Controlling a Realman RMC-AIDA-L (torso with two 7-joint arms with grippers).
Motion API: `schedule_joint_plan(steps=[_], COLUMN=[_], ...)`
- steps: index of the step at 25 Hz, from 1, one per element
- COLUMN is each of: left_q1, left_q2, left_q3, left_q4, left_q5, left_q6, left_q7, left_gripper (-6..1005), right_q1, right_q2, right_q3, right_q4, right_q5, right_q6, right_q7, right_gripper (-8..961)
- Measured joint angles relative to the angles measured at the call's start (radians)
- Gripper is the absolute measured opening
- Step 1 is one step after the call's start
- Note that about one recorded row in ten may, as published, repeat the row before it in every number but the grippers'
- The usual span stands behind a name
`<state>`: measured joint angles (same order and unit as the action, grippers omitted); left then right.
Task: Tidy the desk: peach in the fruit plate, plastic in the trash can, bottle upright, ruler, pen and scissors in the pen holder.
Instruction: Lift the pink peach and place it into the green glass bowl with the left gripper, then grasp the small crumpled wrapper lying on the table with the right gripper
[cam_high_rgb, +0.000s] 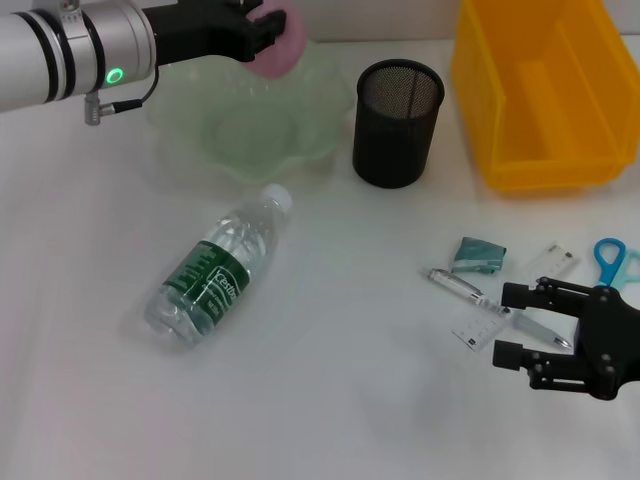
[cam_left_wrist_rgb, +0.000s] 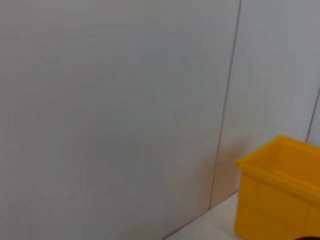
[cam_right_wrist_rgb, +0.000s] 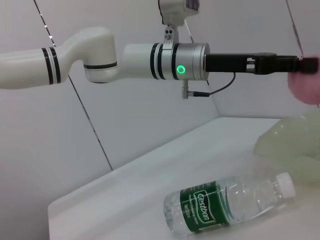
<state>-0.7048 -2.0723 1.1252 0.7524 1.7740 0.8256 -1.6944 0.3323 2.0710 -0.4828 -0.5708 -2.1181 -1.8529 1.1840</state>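
You face a white tabletop (cam_high_rgb: 330, 330). In the head view, your left gripper (cam_high_rgb: 262, 32) is clamped on the round pink peach (cam_high_rgb: 280, 45) above the pale green scalloped fruit plate (cam_high_rgb: 250, 110) at the far left. The clear green-labelled plastic bottle (cam_high_rgb: 215, 270) lies on its side nearer. Your right gripper (cam_high_rgb: 512, 325), fingers apart, hovers near right over the silver pen (cam_high_rgb: 462, 290). The left wrist view shows only wall and the yellow plastic bin (cam_left_wrist_rgb: 277, 190). The right wrist view shows the same bottle (cam_right_wrist_rgb: 225, 202) lying flat.

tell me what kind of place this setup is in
Probably a robot test bench staged as a desk: a white tabletop against bare wall panels, with a black mesh pen holder and a yellow plastic bin.
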Motion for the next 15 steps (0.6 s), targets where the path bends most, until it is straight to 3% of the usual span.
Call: schedule_joint_plan(steps=[4, 5, 9, 10, 14, 15], left_q1=[0.021, 0.053, 0.096, 0.16, 0.237, 0.257], left_q2=[0.002, 0.003, 0.004, 0.009, 0.025, 0.037], left_q3=[-0.008, -0.009, -0.009, -0.011, -0.04, -0.046], left_q4=[0.018, 0.052, 0.099, 0.152, 0.183, 0.17], left_q5=[-0.009, -0.028, -0.067, -0.138, -0.229, -0.217], left_q6=[0.013, 0.038, 0.092, 0.206, 0.514, 0.684], left_q7=[-0.003, -0.003, 0.006, 0.04, 0.147, 0.193], left_gripper=[396, 440, 531, 554, 645, 667], right_q1=[0.006, 0.007, 0.007, 0.007, 0.013, 0.019], right_q2=[0.0, 0.001, 0.002, 0.002, 0.002, -0.002], right_q3=[0.0, 0.001, 0.008, 0.018, 0.062, 0.085], right_q4=[0.0, 0.0, 0.0, 0.0, -0.001, -0.005], right_q5=[0.0, -0.001, 0.001, 0.007, 0.011, 0.011], right_q6=[0.0, 0.0, 0.006, 0.008, 0.009, 0.01], right_q7=[0.0, 0.0, 0.005, 0.014, 0.035, 0.045], right_gripper=[793, 793, 792, 792, 793, 793])
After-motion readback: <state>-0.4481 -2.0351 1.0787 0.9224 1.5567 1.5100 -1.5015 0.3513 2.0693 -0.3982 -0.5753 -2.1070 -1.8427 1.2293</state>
